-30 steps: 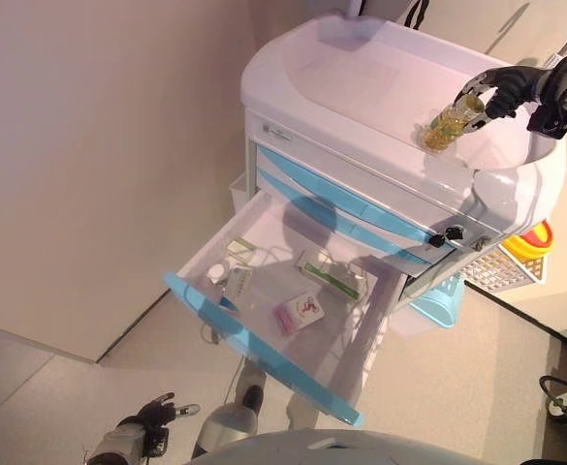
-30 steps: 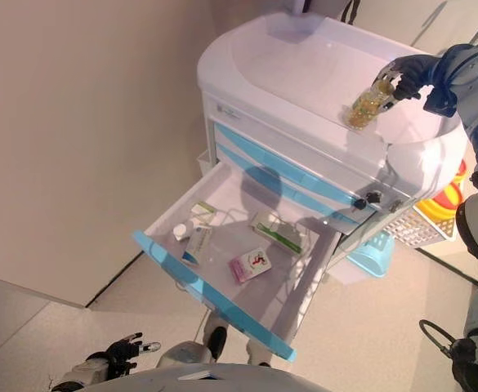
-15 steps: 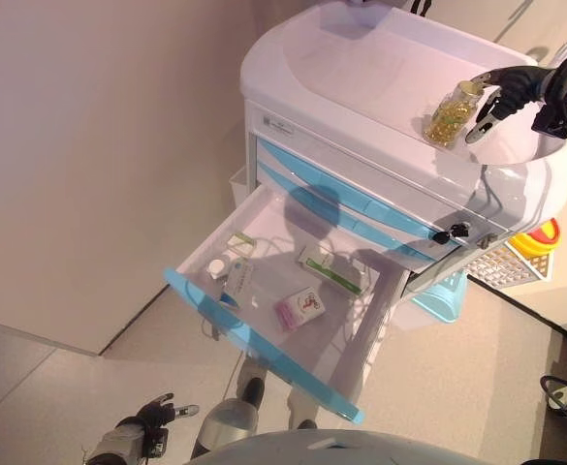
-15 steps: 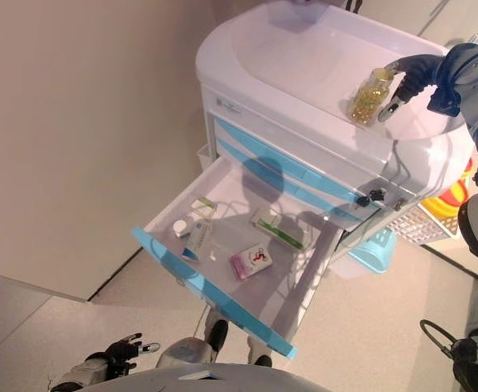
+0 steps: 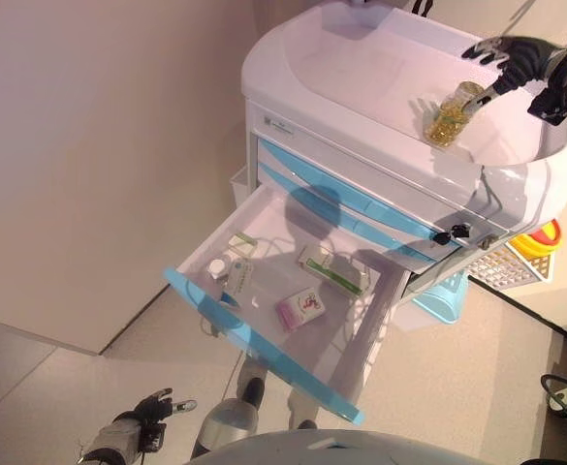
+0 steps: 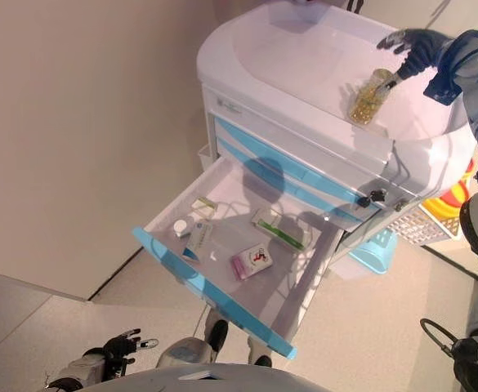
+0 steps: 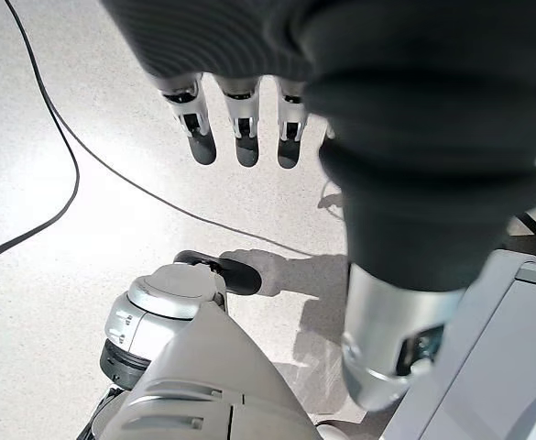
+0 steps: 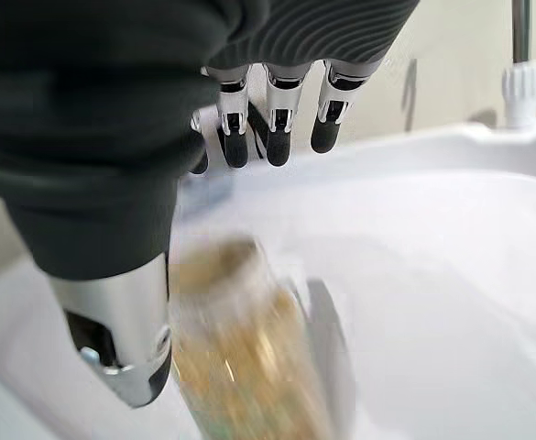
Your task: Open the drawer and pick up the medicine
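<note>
A clear medicine bottle (image 5: 452, 113) of yellow capsules stands upright on the white cart top (image 5: 361, 73), near its right end. My right hand (image 5: 511, 58) is open just above and behind the bottle; its thumb is close beside the bottle and nothing is held. The bottle shows blurred below the hand in the right wrist view (image 8: 249, 357). The cart's lower drawer (image 5: 264, 295) is pulled out, with a blue front (image 5: 254, 347). Inside lie a pink box (image 5: 300, 309), a green-striped box (image 5: 330, 271) and small packs (image 5: 233, 274). My left hand (image 5: 147, 418) hangs open low near the floor.
The cart has two closed blue drawers (image 5: 341, 208) and a lock knob (image 5: 452, 233). A white wire basket (image 5: 501, 266), a yellow-red bin (image 5: 537, 238) and a light blue bin (image 5: 440, 295) hang at the cart's right side. A wall (image 5: 99, 145) stands to the left.
My right hand let go of the bottle, which now stands upright on the cart top, and the hand rose up and back from it. The left hand stayed low.
</note>
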Robot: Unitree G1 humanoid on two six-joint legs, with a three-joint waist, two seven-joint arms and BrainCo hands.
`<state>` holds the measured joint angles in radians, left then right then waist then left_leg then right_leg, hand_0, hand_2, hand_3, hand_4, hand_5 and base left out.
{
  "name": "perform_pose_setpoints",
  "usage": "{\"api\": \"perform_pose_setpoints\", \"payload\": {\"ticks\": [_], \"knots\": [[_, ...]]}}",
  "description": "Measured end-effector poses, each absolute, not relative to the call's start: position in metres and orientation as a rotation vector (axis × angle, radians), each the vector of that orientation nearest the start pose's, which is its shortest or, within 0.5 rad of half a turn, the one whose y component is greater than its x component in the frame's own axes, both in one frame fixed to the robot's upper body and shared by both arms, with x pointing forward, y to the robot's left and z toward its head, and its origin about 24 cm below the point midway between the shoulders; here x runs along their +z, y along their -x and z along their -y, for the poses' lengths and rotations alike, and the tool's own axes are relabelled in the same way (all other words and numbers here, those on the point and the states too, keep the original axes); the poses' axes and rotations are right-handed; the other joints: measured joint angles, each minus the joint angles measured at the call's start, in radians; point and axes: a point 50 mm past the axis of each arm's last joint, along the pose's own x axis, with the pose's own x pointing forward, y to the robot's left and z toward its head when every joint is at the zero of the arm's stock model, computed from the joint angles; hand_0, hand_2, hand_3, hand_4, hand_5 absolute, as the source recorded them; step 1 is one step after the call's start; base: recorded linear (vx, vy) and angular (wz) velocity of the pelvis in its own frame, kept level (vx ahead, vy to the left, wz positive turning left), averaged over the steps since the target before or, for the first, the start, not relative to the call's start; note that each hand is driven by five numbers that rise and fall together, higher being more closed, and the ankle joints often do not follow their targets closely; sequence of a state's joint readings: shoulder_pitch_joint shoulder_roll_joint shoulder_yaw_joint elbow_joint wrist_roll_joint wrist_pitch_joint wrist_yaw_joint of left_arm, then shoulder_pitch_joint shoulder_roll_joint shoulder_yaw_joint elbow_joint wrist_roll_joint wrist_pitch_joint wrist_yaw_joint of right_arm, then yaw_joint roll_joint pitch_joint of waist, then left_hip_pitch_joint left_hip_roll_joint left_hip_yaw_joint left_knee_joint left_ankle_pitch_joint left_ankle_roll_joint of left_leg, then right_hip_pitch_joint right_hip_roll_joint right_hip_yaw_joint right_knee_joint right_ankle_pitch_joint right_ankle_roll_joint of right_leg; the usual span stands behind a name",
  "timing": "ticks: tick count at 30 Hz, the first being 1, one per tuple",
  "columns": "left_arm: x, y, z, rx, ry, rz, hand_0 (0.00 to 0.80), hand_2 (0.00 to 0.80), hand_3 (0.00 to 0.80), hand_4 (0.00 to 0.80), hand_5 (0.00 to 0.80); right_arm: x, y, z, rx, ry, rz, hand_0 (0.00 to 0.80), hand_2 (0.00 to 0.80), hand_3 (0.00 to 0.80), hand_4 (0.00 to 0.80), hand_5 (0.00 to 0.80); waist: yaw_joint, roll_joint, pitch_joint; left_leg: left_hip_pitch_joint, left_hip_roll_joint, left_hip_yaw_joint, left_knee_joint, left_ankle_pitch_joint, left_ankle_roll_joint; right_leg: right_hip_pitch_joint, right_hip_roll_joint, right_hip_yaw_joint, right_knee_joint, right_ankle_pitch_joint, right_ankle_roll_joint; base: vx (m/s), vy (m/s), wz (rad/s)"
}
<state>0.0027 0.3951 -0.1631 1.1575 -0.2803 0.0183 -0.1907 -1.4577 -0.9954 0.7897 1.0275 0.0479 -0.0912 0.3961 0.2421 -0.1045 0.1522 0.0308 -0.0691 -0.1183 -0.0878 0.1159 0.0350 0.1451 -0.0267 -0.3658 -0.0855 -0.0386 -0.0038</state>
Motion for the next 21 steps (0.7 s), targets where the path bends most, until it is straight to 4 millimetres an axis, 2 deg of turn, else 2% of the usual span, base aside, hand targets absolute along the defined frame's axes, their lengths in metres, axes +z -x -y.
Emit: {"api": "perform_pose_setpoints", "payload": {"ticks": [4,7,11,13,17,19,21], "knots": [[-0.142,-0.100,-0.278,0.074,-0.087,-1.174,0.000,0.000,0.000,0.000,0.000,0.368,-0.367,0.291,-0.077,1.178,0.173,0.000,0.000,0.000,0.000,0.000,-0.008,0.000,0.000,0.000,0.002,0.021,0.000,0.000,0.000,-0.008,0.000,0.017,0.003,0.000,0.000,-0.060,-0.025,-0.12],[-0.143,-0.098,-0.279,0.068,-0.084,-1.175,0.000,0.000,0.000,0.000,0.000,0.395,-0.354,0.291,-0.144,1.188,0.274,0.000,0.000,0.000,0.000,0.000,-0.033,0.000,0.000,0.003,0.006,0.043,0.000,-0.001,0.000,-0.017,0.000,0.039,0.013,0.000,0.000,-0.057,-0.011,-0.20],[-0.141,-0.100,-0.280,0.061,-0.097,-1.159,0.000,0.000,0.000,0.000,0.000,0.411,-0.342,0.300,-0.208,1.134,0.342,0.000,0.000,0.000,0.000,0.000,-0.069,0.000,0.000,0.020,0.014,0.075,0.000,-0.008,-0.001,-0.019,0.003,0.077,0.019,0.001,-0.001,-0.050,-0.023,-0.28],[-0.142,-0.095,-0.280,0.051,-0.105,-1.174,0.000,0.000,0.000,0.000,0.000,0.415,-0.339,0.301,-0.230,1.097,0.374,0.000,0.000,0.000,0.000,0.000,-0.090,0.005,-0.003,0.032,0.019,0.096,0.000,-0.012,-0.002,-0.017,0.005,0.107,0.019,0.005,0.003,-0.032,-0.026,-0.42],[-0.142,-0.098,-0.279,0.039,-0.109,-1.164,0.000,0.000,0.000,0.000,0.000,0.420,-0.327,0.316,-0.312,0.989,0.443,0.000,0.000,0.000,0.000,0.000,-0.137,0.018,-0.010,0.038,0.024,0.122,0.000,-0.017,-0.001,-0.023,0.007,0.142,0.018,0.017,0.001,-0.038,-0.036,-0.30],[-0.142,-0.098,-0.277,0.029,-0.114,-1.166,0.000,0.000,0.000,0.000,0.000,0.410,-0.322,0.325,-0.326,0.887,0.487,0.000,0.000,0.000,0.000,0.000,-0.152,0.023,-0.021,0.042,0.028,0.152,0.000,-0.023,0.001,-0.034,0.008,0.168,0.022,0.019,0.001,-0.039,-0.048,-0.40],[-0.143,-0.097,-0.276,0.013,-0.125,-1.170,0.000,0.000,0.000,0.000,0.000,0.383,-0.321,0.337,-0.319,0.774,0.488,0.000,0.000,0.000,0.000,0.000,-0.174,0.026,-0.032,0.046,0.029,0.165,0.000,-0.026,0.003,-0.037,0.009,0.182,0.027,0.022,-0.003,-0.050,-0.061,-0.24]]}}
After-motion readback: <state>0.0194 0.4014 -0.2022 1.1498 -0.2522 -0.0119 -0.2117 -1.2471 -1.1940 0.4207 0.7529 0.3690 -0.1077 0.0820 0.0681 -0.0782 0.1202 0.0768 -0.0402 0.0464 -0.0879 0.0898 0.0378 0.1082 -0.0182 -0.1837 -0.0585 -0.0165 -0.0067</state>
